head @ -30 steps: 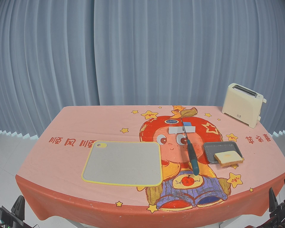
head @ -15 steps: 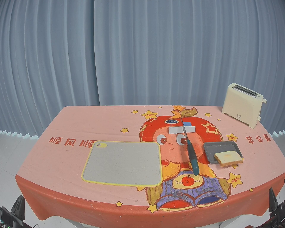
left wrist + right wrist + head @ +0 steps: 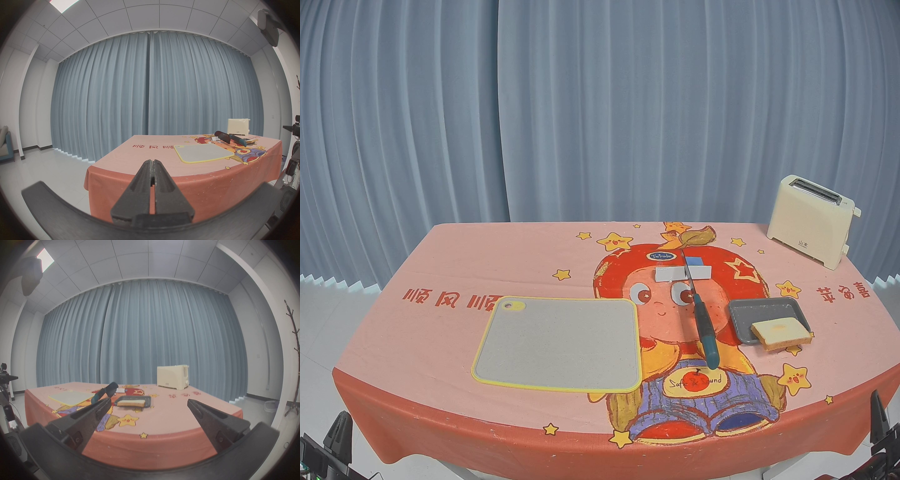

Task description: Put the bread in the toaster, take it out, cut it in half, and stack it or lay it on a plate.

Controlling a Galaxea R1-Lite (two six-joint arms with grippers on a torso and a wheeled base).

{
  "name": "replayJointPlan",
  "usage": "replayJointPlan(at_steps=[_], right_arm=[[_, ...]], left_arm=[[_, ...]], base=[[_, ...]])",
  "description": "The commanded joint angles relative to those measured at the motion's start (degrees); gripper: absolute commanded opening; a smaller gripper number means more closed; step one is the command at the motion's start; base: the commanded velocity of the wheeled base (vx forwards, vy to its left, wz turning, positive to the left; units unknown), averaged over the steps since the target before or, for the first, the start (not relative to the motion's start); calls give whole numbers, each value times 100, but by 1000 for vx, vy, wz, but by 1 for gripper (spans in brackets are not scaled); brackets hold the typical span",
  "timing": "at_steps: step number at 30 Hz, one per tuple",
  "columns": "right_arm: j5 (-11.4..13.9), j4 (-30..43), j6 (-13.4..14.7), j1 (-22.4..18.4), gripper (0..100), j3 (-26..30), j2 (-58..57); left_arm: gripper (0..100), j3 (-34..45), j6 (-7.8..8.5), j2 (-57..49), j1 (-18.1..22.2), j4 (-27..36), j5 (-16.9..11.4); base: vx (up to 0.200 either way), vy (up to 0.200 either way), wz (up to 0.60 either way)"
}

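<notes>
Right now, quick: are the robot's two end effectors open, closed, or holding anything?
Left end effector: closed, holding nothing.
Right end effector: open, holding nothing.

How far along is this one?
Done: nothing visibly. The pale bread slice lies on the grey rectangular tray; the cream toaster is empty; teal-handled knife and yellow-rimmed grey cutting board lie untouched. In hand: nothing; left gripper shut, right gripper open, both empty. Left: every step.
</notes>
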Motion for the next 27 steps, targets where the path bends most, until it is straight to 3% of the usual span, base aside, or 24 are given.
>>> replayJointPlan(at_steps=[1, 8, 15, 16, 18, 22, 23, 27], right_arm=[[-45, -797, -216, -1, 100, 92, -93], [-72, -920, -252, 7, 100, 31, -93], [25, -94, 1155, 192, 100, -321, 162], [51, 117, 1621, 333, 100, -338, 259], [78, 275, 2104, 500, 100, -329, 294], [254, 336, 3018, 587, 100, -242, 294], [385, 336, 3387, 587, 100, -242, 294], [456, 336, 4117, 596, 100, -250, 303]], left_arm=[[0, 101, -11, 10, 2, -1, 1], [0, 101, -2, 10, 2, -1, 1], [0, 101, -2, 10, 2, -1, 1], [0, 101, -2, 10, 2, -1, 1], [0, 101, -11, 10, 2, -1, 1], [0, 101, -2, 10, 2, -1, 1], [0, 101, -2, 10, 2, -1, 1], [0, 101, -2, 10, 2, -1, 1]], base=[[0, 0, 0], [0, 0, 0], [0, 0, 0], [0, 0, 0], [0, 0, 0], [0, 0, 0], [0, 0, 0], [0, 0, 0]])
